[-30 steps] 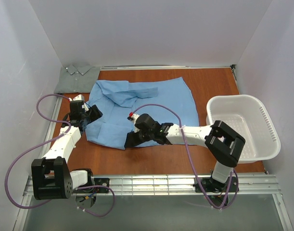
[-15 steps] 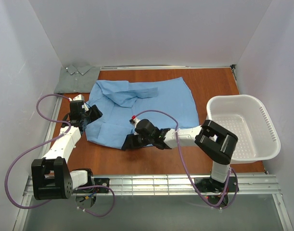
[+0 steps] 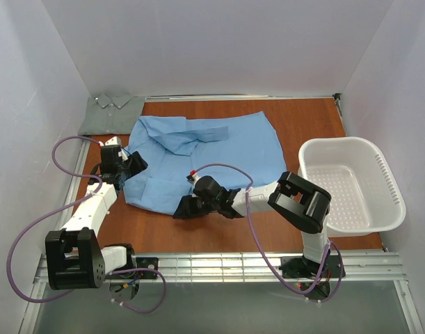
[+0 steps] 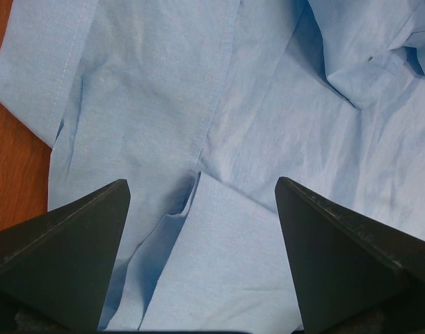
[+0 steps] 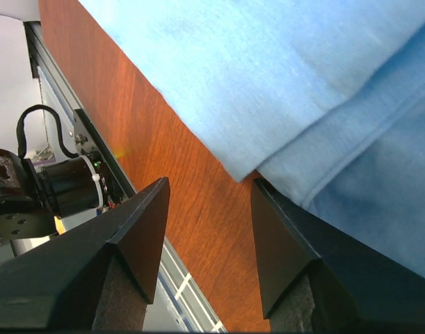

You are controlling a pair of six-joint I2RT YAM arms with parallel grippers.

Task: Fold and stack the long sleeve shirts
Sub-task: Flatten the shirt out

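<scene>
The light blue long sleeve shirt [image 3: 205,149] lies spread on the wooden table [image 3: 302,125], collar toward the back. A grey-green long sleeve shirt [image 3: 111,113] sits folded at the back left corner. My left gripper [image 3: 133,164] hovers open over the blue shirt's left edge; in the left wrist view blue cloth [image 4: 268,118] with a folded flap fills the gap of the gripper [image 4: 202,184]. My right gripper [image 3: 181,207] is low at the shirt's near hem. In the right wrist view it stands open [image 5: 209,184] on bare wood, with the hem corner [image 5: 243,170] by the right-hand finger.
A white plastic laundry basket [image 3: 389,198] stands at the right edge of the table. White walls close in the left, back and right sides. A metal rail [image 3: 219,264] runs along the near edge by the arm bases. The left arm's base [image 5: 38,191] shows in the right wrist view.
My right arm has swung left and slightly nearer, bringing its gripper along the blue shirt's near hem toward the hem corner. The left arm and both shirts have stayed put.
</scene>
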